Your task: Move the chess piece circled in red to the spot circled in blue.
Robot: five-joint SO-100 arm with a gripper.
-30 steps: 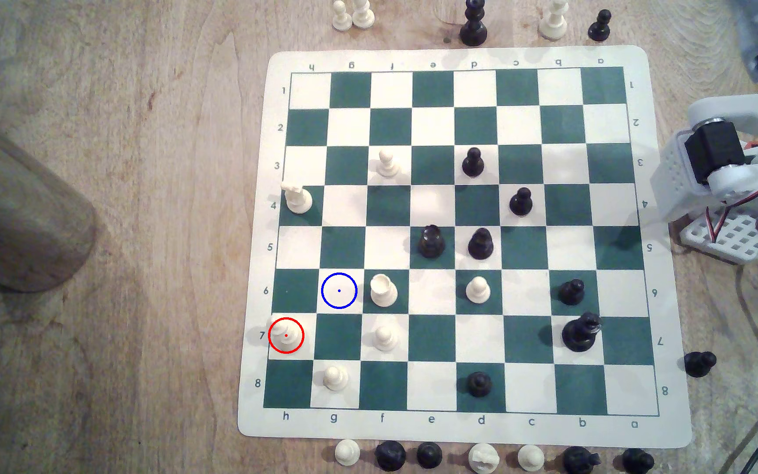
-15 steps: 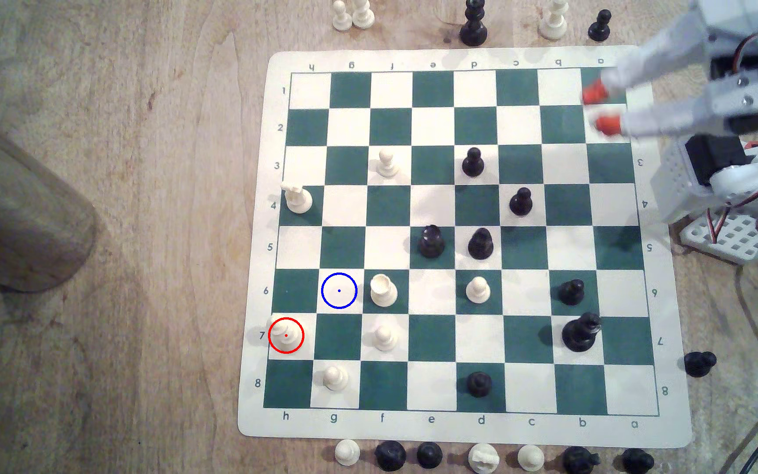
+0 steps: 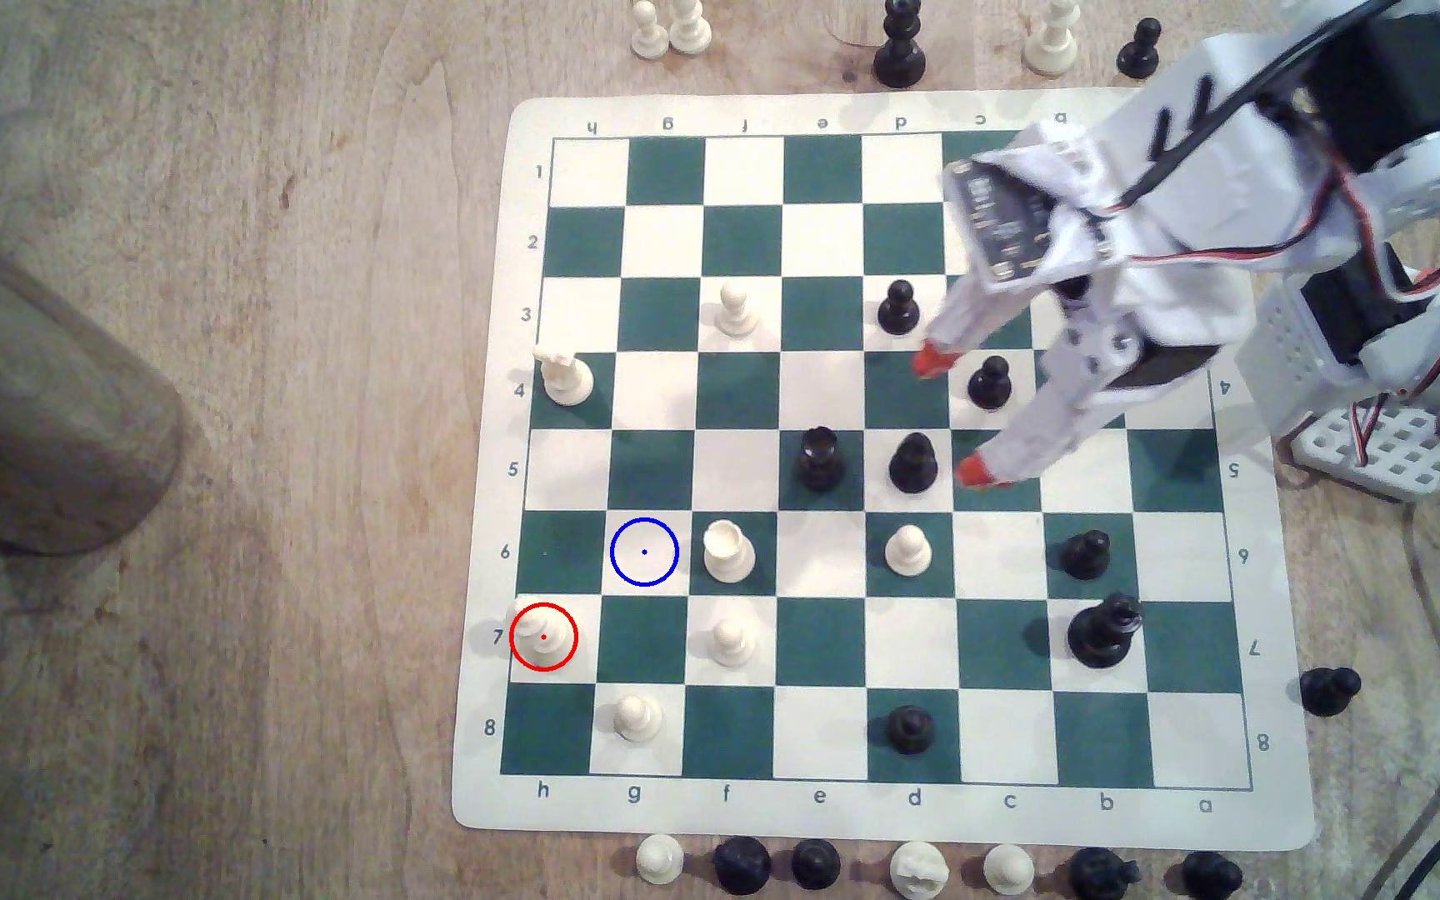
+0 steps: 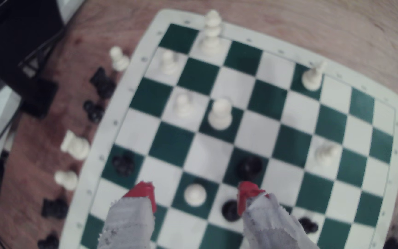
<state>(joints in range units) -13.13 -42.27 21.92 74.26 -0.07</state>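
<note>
**Cream piece at h7, gripper well off toward the middle-right of the board**

Cream-white, round-headed: the chess piece circled in red (image 3: 543, 636) stands upright on the cream h7 square, at the edge file on the exterior view's left, second rank from the near edge. Nothing touches it.

Next right and one rank up: the spot circled in blue (image 3: 644, 551), g6, bare. It's the diagonal neighbour of h7. The notched cream piece (image 3: 729, 550) sits just beside it on f6, so set-down room on that side is tight.

Further right: the gripper (image 3: 950, 415) hangs over the c/d files around ranks 4–5, red fingertips (image 3: 927, 359) spread wide with nothing between them. A black pawn (image 3: 990, 382) and a black bishop-like piece (image 3: 913, 463) stand close around the tips. Height above them I can't judge well from overhead; the wrist view is blurred.

Key relation: the target piece lies well apart from the gripper, toward the exterior view's lower left, roughly along the board diagonal. In my judgement the reach is only under way. The path crosses the black pieces on e5/d5 and the cream ones on f6/f7, so go over them high and descend only at h7.
</note>
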